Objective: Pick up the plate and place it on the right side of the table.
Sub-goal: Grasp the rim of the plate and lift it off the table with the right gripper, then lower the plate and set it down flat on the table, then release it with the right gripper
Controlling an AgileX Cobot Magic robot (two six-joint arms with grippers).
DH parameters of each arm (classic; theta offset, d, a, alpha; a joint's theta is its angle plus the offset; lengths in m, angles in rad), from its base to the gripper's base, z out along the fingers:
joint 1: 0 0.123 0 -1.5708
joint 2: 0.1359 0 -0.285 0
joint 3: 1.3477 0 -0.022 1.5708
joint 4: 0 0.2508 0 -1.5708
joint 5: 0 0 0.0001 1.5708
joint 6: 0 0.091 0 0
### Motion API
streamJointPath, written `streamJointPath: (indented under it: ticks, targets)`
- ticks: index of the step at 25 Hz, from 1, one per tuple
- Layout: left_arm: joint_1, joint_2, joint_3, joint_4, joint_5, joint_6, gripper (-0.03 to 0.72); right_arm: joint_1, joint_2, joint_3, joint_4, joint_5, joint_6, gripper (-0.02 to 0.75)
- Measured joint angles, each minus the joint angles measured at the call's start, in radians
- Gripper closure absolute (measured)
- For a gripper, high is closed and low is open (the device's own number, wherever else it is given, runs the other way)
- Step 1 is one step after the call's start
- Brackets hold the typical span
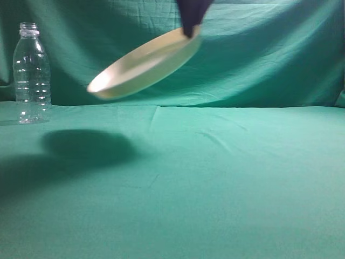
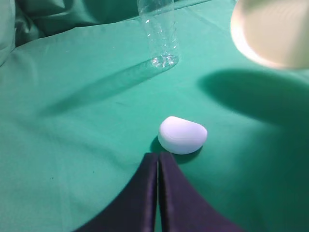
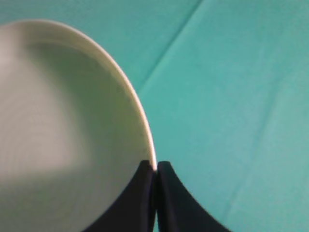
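Note:
The cream-yellow plate (image 1: 144,63) hangs tilted in the air above the left-middle of the teal table (image 1: 215,178), its low side to the left. My right gripper (image 1: 190,32) is shut on the plate's upper right rim. In the right wrist view the dark fingers pinch the rim at the gripper (image 3: 155,165), and the plate (image 3: 63,125) fills the left. The plate's edge also shows in the left wrist view (image 2: 273,31) at the top right. My left gripper (image 2: 158,157) is shut and empty, low over the cloth, out of the exterior view.
A clear plastic bottle (image 1: 31,73) stands upright at the far left of the table; it also shows in the left wrist view (image 2: 159,34). A small white rounded object (image 2: 182,135) lies on the cloth just ahead of my left gripper. The plate's shadow (image 1: 89,145) falls below it.

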Motion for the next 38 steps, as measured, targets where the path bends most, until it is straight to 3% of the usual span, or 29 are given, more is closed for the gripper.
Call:
streamJointPath:
  ticks: [3, 7, 18, 23, 28, 29, 31, 32, 38]
  targets:
    - [0.000, 0.000, 0.000, 0.000, 0.000, 0.000, 0.688, -0.075, -0.069, 0.019, -0.001, 0.068, -0.004, 0.738]
    - [0.000, 0.000, 0.000, 0.000, 0.000, 0.000, 0.688, -0.222, -0.185, 0.159, -0.001, 0.062, -0.004, 0.738]
    - [0.000, 0.000, 0.000, 0.000, 0.000, 0.000, 0.688, -0.580, -0.425, 0.758, 0.012, -0.218, 0.028, 0.738]
    - [0.000, 0.000, 0.000, 0.000, 0.000, 0.000, 0.688, -0.637, -0.421, 0.930, 0.026, -0.463, 0.035, 0.738]
    - [0.000, 0.000, 0.000, 0.000, 0.000, 0.000, 0.688, -0.638, -0.345, 0.963, 0.030, -0.556, 0.041, 0.738]
    - [0.000, 0.000, 0.000, 0.000, 0.000, 0.000, 0.688, -0.638, -0.329, 0.963, 0.030, -0.565, 0.042, 0.687]
    - [0.000, 0.000, 0.000, 0.000, 0.000, 0.000, 0.688, -0.638, -0.301, 0.963, 0.030, -0.579, 0.042, 0.687]
    - [0.000, 0.000, 0.000, 0.000, 0.000, 0.000, 0.688, -0.638, -0.294, 0.963, 0.030, -0.583, 0.042, 0.605]
    - [0.000, 0.000, 0.000, 0.000, 0.000, 0.000, 0.688, -0.638, -0.315, 0.935, 0.030, -0.539, 0.042, 0.293]
